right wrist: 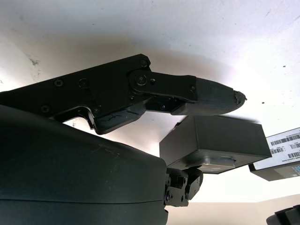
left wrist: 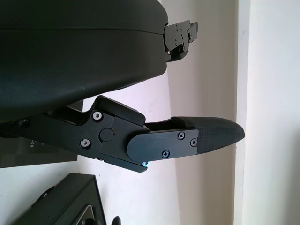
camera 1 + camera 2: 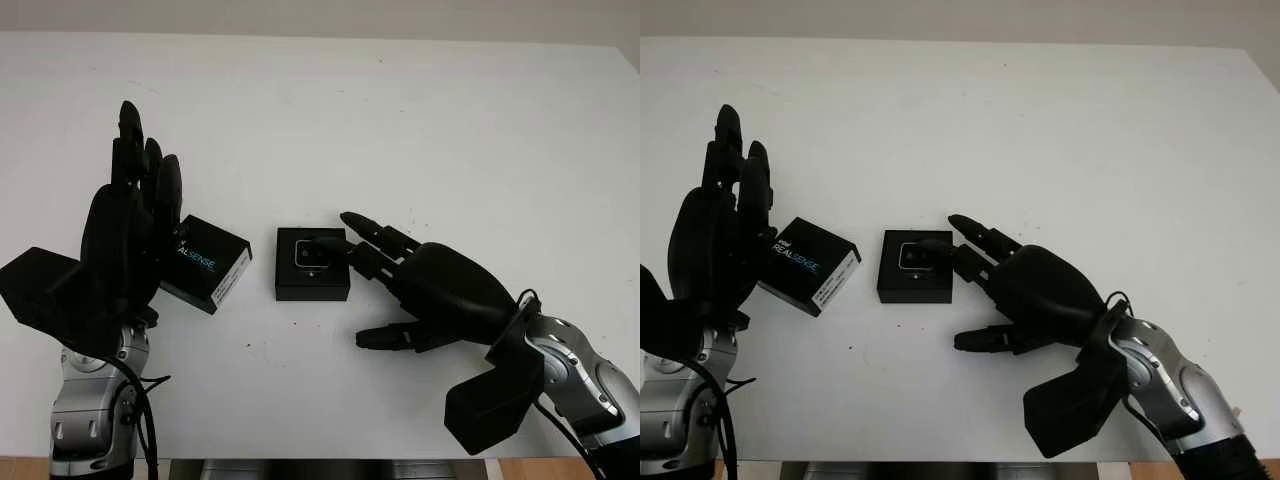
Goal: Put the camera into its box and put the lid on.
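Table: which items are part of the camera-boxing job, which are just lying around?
Job:
- box, open, mid-table
- camera, sitting in the box
- lid, printed RealSense, beside the left hand
- right hand, fingers reaching over the box

Lying about:
- nothing apart from the white table itself

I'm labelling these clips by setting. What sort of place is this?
Probably a lab or test bench: a bare white table against a plain wall, holding just a RealSense lid and an open black box.
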Controlling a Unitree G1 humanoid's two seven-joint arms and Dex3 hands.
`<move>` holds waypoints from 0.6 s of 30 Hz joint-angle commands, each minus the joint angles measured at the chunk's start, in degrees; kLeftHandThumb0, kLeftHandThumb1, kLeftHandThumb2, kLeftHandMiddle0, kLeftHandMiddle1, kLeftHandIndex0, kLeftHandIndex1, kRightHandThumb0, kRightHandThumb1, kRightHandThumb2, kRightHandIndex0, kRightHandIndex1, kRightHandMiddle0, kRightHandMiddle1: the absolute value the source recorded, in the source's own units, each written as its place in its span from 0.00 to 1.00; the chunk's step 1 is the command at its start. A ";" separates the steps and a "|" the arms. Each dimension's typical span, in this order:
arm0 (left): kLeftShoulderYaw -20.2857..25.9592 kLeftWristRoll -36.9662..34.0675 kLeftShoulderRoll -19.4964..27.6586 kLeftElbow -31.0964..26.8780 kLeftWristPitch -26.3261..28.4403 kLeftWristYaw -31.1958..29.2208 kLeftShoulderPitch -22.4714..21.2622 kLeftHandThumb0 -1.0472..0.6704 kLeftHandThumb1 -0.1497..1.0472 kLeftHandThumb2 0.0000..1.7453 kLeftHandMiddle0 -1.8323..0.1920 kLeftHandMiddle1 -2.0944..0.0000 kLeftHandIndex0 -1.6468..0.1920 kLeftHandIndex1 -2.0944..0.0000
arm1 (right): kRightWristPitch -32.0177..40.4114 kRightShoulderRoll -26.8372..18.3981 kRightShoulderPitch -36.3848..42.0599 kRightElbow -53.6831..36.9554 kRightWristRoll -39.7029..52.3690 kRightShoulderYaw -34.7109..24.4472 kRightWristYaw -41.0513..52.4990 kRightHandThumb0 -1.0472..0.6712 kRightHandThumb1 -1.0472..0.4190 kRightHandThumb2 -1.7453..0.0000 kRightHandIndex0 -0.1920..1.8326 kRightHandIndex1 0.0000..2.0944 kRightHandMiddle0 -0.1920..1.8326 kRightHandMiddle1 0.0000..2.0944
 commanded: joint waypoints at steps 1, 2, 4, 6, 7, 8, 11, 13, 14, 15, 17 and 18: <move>0.24 -0.10 0.39 -0.67 -0.51 -0.30 0.20 0.14 1.00 0.29 1.00 1.00 1.00 1.00 | 1.53 -0.41 0.72 0.23 0.67 -0.73 0.52 0.13 0.00 0.66 0.05 0.02 0.23 0.23; 0.25 0.01 0.52 -0.43 -0.69 -0.40 0.00 0.14 1.00 0.29 1.00 1.00 1.00 1.00 | 1.59 0.27 0.39 0.40 1.31 -1.01 -0.27 0.13 0.00 0.65 0.05 0.02 0.20 0.20; 0.31 0.10 0.80 -0.57 0.12 -0.23 -0.50 0.14 1.00 0.29 1.00 1.00 1.00 1.00 | 2.39 2.44 -0.34 0.58 4.88 -1.95 -1.41 0.14 0.00 0.64 0.05 0.02 0.15 0.16; 0.34 0.18 1.74 -0.59 0.28 -0.80 -1.15 0.14 1.00 0.30 1.00 1.00 1.00 1.00 | 3.38 5.39 -1.17 0.72 10.04 -3.11 -2.43 0.15 0.00 0.65 0.06 0.03 0.12 0.13; 0.35 0.38 2.43 -0.32 -0.04 -1.25 -1.64 0.14 1.00 0.30 1.00 1.00 1.00 1.00 | 3.97 7.08 -1.75 0.72 12.39 -3.68 -3.06 0.15 0.00 0.66 0.06 0.03 0.11 0.12; 0.55 0.32 3.01 0.02 -0.12 -1.63 -2.27 0.14 1.00 0.31 1.00 1.00 1.00 1.00 | 4.87 8.67 -2.60 0.76 15.00 -4.06 -3.06 0.16 0.00 0.66 0.07 0.03 0.10 0.11; 1.30 0.24 5.54 1.60 -0.63 -3.51 -4.38 0.14 1.00 0.29 1.00 1.00 1.00 1.00 | 7.74 13.42 -5.45 1.49 21.61 -5.14 -3.41 0.15 0.00 0.67 0.08 0.04 0.10 0.11; 1.22 2.22 8.69 3.02 -1.58 -5.17 -5.78 0.13 1.00 0.29 1.00 1.00 1.00 1.00 | 10.34 15.62 -6.95 1.58 24.11 -5.76 -3.58 0.14 0.00 0.67 0.08 0.04 0.09 0.11; 1.09 3.56 10.56 3.83 -2.22 -6.10 -6.42 0.12 1.00 0.29 1.00 1.00 1.00 1.00 | 11.67 16.52 -7.65 1.44 25.03 -6.01 -3.66 0.13 0.00 0.66 0.08 0.03 0.08 0.10; 1.00 4.42 11.73 4.41 -2.69 -6.69 -6.83 0.10 1.00 0.29 1.00 1.00 1.00 1.00 | 12.61 17.06 -8.08 1.30 25.61 -6.17 -3.65 0.13 0.00 0.65 0.08 0.03 0.07 0.10; 1.33 5.35 16.62 6.73 -4.62 -10.84 -8.00 0.08 1.00 0.28 1.00 1.00 1.00 1.00 | 15.26 18.58 -9.36 0.88 27.14 -6.68 -3.87 0.12 0.00 0.64 0.08 0.03 0.06 0.10; 1.55 5.74 18.93 8.36 -6.35 -12.98 -8.69 0.07 1.00 0.27 1.00 1.00 1.00 1.00 | 15.95 19.14 -9.98 0.87 27.73 -6.92 -4.03 0.12 0.00 0.63 0.08 0.03 0.05 0.10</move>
